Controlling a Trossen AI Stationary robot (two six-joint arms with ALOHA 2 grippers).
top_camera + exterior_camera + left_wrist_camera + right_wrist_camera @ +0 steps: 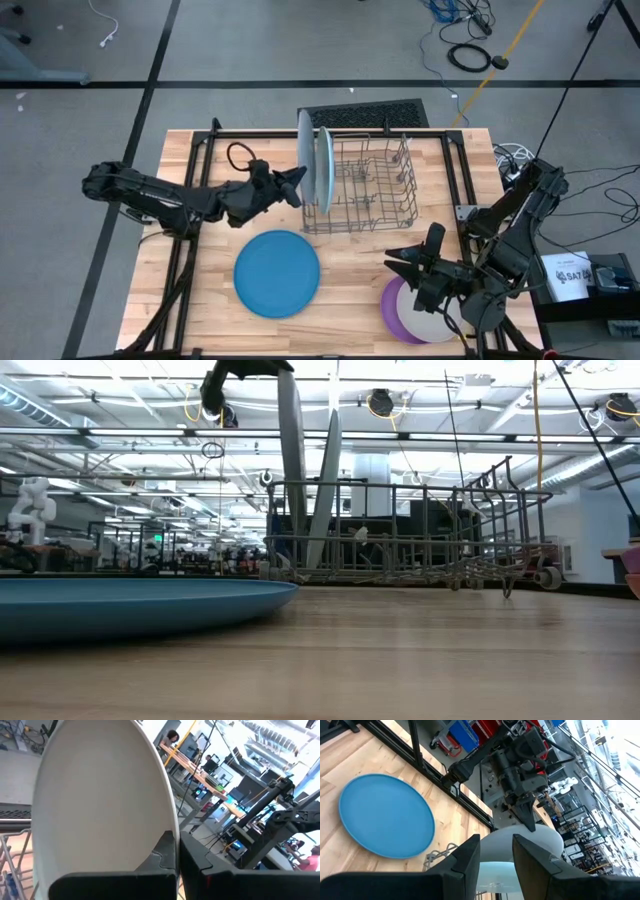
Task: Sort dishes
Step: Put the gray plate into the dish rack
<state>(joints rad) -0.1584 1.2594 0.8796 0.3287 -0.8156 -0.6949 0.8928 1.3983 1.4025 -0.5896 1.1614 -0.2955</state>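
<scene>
A grey plate (305, 158) stands on edge at the left end of the grey wire dish rack (365, 185), with a light blue plate (323, 165) upright beside it. My left gripper (292, 186) is shut on the grey plate; both plates show in the low view (290, 460) (326, 490). A darker blue plate (277, 272) lies flat on the table. A purple plate (395, 305) at the near right carries a beige-grey plate (432, 322). My right gripper (405, 262) is open and empty above the table, just beyond the purple plate. My left gripper pinches the grey plate's rim (174, 837) between its two fingers, one finger (161, 857) on each face. It comes from the table's left and holds the plate near its top edge (284, 374). The plate stands nearly upright, its lower edge (300, 560) down in the rack.
The rack fills the table's far middle, and most of its slots to the right of the two plates are bare. Black frame rails (195, 190) run along the table's left and right sides. Bare wood lies between the darker blue plate and my right gripper.
</scene>
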